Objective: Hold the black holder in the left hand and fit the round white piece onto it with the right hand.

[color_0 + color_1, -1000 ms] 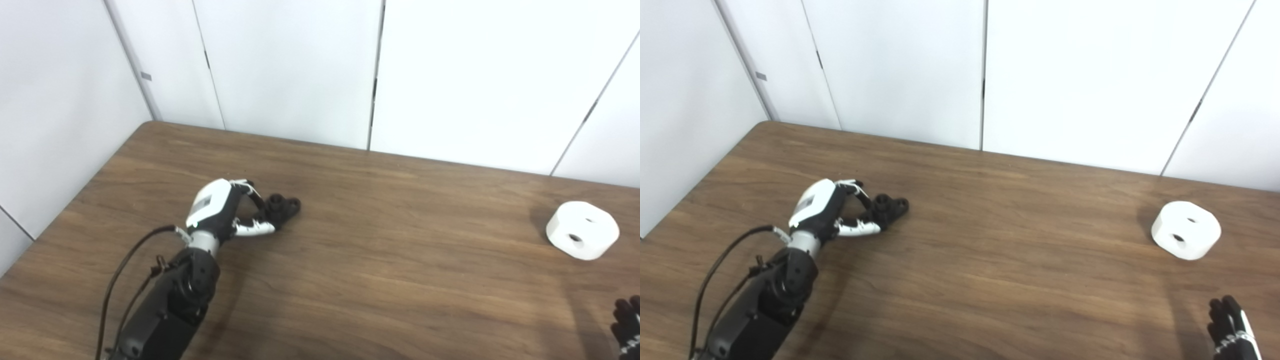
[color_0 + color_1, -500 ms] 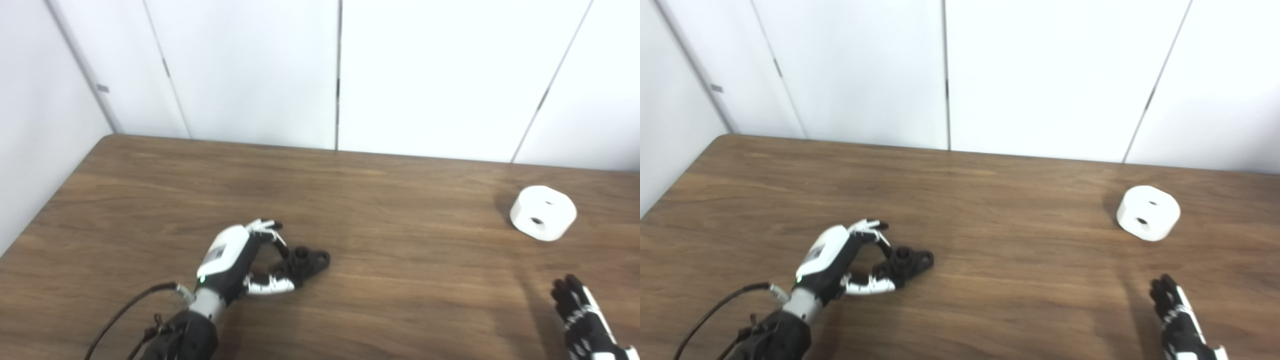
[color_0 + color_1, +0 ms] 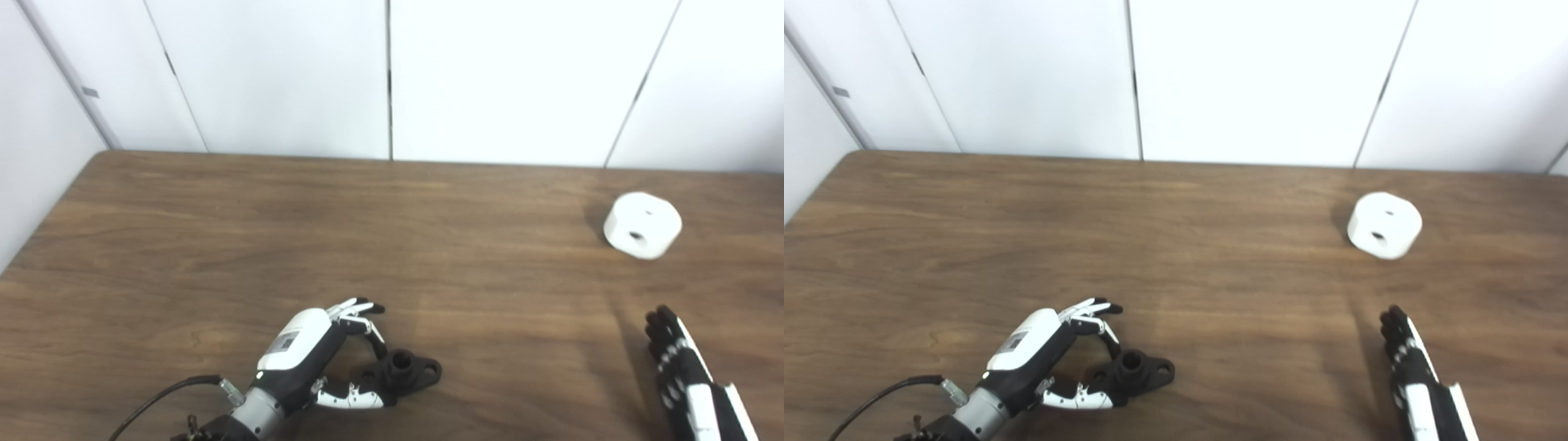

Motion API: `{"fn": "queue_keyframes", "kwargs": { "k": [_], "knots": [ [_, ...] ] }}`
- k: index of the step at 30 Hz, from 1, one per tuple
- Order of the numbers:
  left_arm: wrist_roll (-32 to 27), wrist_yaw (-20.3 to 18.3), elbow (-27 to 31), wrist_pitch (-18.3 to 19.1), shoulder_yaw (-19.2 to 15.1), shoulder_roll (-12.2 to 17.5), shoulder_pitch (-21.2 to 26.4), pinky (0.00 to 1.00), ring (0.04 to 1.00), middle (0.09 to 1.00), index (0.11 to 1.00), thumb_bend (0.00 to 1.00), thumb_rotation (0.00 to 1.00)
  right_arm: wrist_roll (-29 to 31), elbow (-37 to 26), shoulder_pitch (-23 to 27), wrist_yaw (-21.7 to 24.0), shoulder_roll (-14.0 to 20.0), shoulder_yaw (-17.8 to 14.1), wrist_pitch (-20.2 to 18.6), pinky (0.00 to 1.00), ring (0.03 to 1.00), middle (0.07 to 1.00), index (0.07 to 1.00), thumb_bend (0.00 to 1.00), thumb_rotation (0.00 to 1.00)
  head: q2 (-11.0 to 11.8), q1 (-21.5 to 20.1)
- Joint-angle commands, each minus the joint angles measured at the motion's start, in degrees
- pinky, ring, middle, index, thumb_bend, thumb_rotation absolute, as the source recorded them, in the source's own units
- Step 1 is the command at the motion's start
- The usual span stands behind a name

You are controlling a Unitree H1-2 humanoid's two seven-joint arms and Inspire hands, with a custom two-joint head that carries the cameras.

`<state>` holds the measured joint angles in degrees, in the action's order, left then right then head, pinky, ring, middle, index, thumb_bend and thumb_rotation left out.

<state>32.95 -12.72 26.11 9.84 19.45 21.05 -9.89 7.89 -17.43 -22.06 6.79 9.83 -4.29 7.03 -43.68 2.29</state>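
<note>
Fingers [image 3: 373, 342] of left hand [image 3: 306, 361] clasp black holder [image 3: 407, 372] (right hand [image 3: 686, 373] spread, empty).

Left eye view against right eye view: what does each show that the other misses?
Left only: a wider strip of left wall. Right only: an extra wall seam at the far right. Both: left robot hand closed on the black holder on the table, round white piece lying apart, right robot hand open and empty.
</note>
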Motion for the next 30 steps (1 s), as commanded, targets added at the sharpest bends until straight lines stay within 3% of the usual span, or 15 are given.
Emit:
{"fn": "queue_keyframes", "kwargs": {
  "k": [1,9,14,23,26,29,30],
  "knots": [
    [-0.8,-3.4,-0.3,-0.2,1.2,0.8,-1.4,0.93,0.957,0.887,0.492,0.5,0.05,-0.3,-1.3,-0.8,0.4,-0.1,0.8,-0.9,1.0,0.984,0.955,0.971,0.51,0.97,-0.4,-0.1],
    [1.6,-3.4,-2.0,-2.8,3.1,0.0,-2.4,0.94,0.954,0.885,0.492,0.5,0.05,1.2,-2.9,-1.0,0.4,0.0,0.4,-2.7,1.0,0.988,0.95,0.967,0.51,0.95,-1.7,-1.0],
    [5.1,-3.3,-3.2,-2.6,3.9,-1.2,-2.4,0.94,0.953,0.884,0.493,0.5,0.05,1.5,-5.0,-1.3,0.1,0.2,-0.1,-4.8,1.0,0.98,0.944,0.958,0.51,0.94,-2.2,-1.9],
    [11.3,-0.1,-7.6,-6.0,4.5,-2.9,-1.5,0.93,0.935,0.864,0.493,0.5,0.05,0.5,-10.8,0.6,-0.5,2.9,-2.6,-8.8,1.0,0.97,0.93,0.939,0.52,0.93,-2.2,-4.1],
    [12.4,0.7,-8.1,-6.5,4.3,-3.2,-1.4,0.94,0.934,0.865,0.493,0.5,0.05,-1.6,-13.1,2.2,-1.6,3.2,-4.1,-10.5,0.98,0.944,0.908,0.902,0.56,0.77,-2.1,-5.0],
    [12.7,1.5,-8.6,-7.3,4.0,-3.1,-1.4,0.94,0.934,0.863,0.492,0.5,0.05,-7.7,-15.4,4.7,-3.0,3.8,-5.1,-13.0,0.86,0.9,0.883,0.866,0.61,0.57,-1.4,-6.7],
    [12.7,1.8,-8.7,-7.6,4.0,-3.1,-1.4,0.94,0.934,0.862,0.492,0.5,0.05,-10.0,-15.7,5.5,-3.3,4.2,-5.2,-13.5,0.84,0.883,0.871,0.856,0.61,0.55,-1.4,-6.7]
  ]
}}
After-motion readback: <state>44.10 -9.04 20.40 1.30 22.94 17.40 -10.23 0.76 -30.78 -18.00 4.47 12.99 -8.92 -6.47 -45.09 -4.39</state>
